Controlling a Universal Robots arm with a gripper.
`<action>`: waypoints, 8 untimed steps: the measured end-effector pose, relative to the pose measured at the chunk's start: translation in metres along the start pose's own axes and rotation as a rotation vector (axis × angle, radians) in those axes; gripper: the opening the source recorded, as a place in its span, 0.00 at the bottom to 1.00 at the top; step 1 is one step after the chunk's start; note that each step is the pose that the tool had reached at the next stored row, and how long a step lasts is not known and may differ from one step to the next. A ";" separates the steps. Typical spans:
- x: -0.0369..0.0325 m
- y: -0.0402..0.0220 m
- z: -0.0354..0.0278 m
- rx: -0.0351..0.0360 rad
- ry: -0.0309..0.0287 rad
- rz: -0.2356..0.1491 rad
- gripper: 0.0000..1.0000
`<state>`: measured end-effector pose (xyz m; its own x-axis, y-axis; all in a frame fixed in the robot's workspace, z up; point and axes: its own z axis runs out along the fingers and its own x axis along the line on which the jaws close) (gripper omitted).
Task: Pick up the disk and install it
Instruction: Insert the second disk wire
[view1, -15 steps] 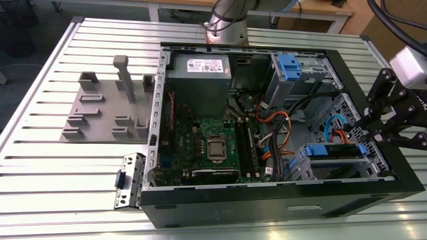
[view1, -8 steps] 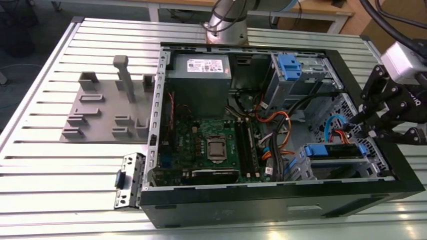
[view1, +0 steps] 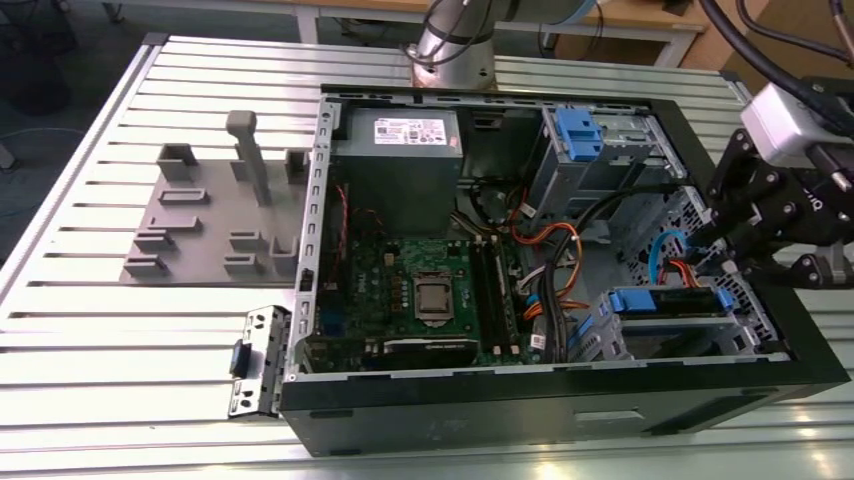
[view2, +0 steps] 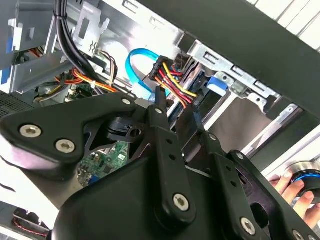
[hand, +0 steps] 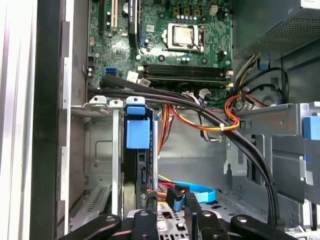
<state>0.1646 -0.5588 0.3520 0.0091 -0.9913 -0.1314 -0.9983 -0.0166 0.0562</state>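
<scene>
Over the open black computer case (view1: 561, 400) on the ribbed metal desk (view1: 120, 330), the black gripper (view2: 172, 112) hangs near the blue-bracketed disk (view1: 667, 300) seated in its bay; its jaws stand narrowly apart, gripping nothing.

I see even overhead light in ext view, bright sheen on slatted table (view1: 80, 330). PC case (view1: 561, 420) interior darker, soft shadows. Second wrist view: black gripper linkage (view2: 165, 200) close-up, slightly soft. First wrist view: motherboard (hand: 165, 35) sharp and well lit, case wall dim.
</scene>
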 end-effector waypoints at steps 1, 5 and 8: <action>0.0002 0.0005 0.0010 0.0000 -0.0001 0.000 0.35; 0.0006 0.0005 0.0054 0.0000 0.0001 0.000 0.35; 0.0007 0.0006 0.0055 0.0000 0.0003 0.000 0.35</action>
<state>0.1637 -0.5588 0.3465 0.0092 -0.9913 -0.1311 -0.9983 -0.0167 0.0561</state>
